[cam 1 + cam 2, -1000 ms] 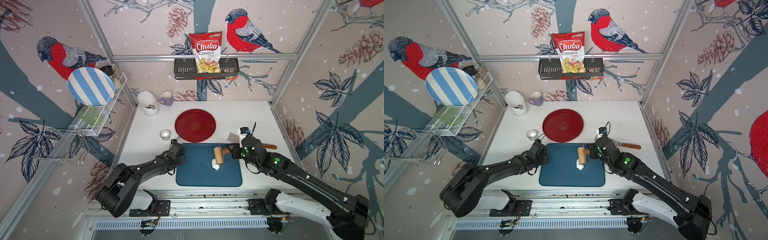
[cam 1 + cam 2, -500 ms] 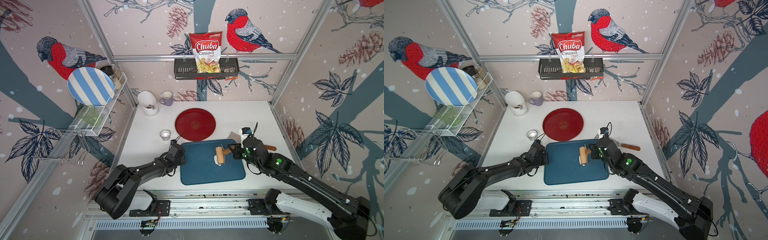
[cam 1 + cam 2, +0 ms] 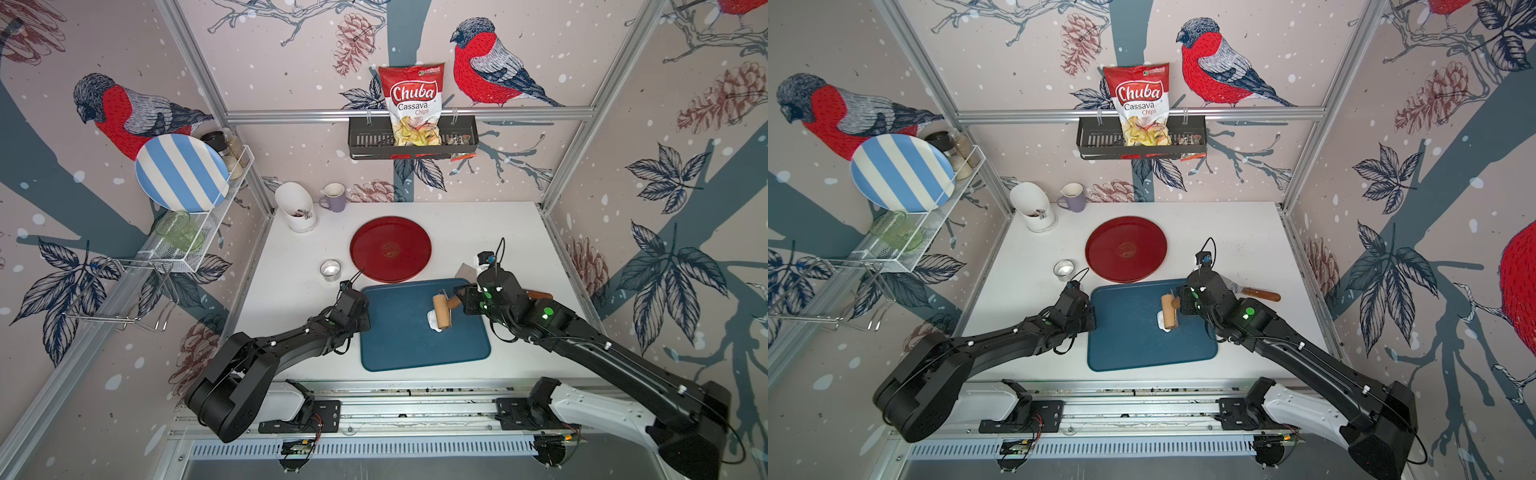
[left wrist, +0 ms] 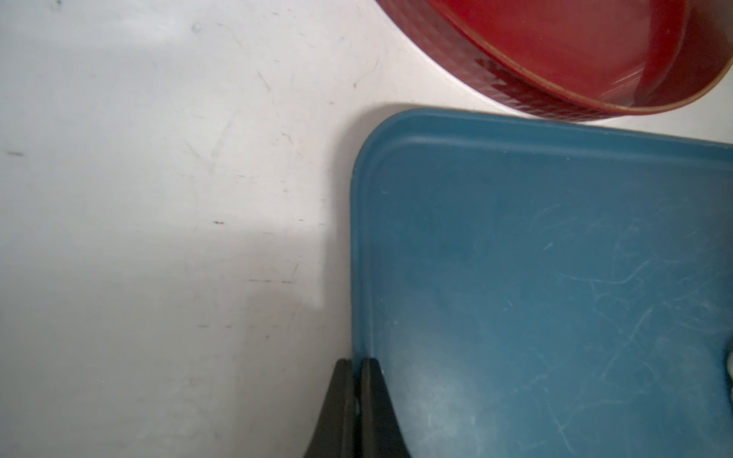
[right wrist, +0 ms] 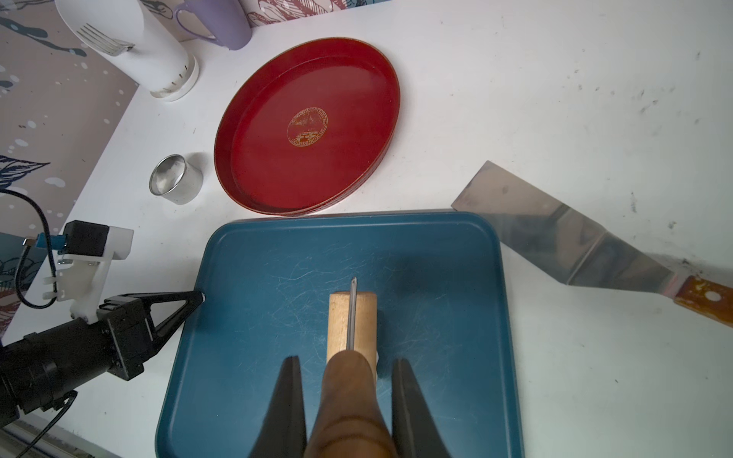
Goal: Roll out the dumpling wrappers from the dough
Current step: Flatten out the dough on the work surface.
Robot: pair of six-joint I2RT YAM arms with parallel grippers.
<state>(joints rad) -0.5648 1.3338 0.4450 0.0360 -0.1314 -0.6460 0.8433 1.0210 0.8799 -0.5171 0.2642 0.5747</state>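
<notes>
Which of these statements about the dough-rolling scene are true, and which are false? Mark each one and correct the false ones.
1. The right tool grips the rolling pin by its handle. True.
2. The rolling pin sits on part of the dough on the blue tray. True.
3. The left tool is open and grips nothing. False: it is shut on the blue tray's rim.
4. The red plate holds cut wrappers. False: the red plate is empty.

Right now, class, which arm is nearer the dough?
Right. The right jaws hold the roller on the dough; the left jaws pinch the tray at its opposite edge.
</notes>
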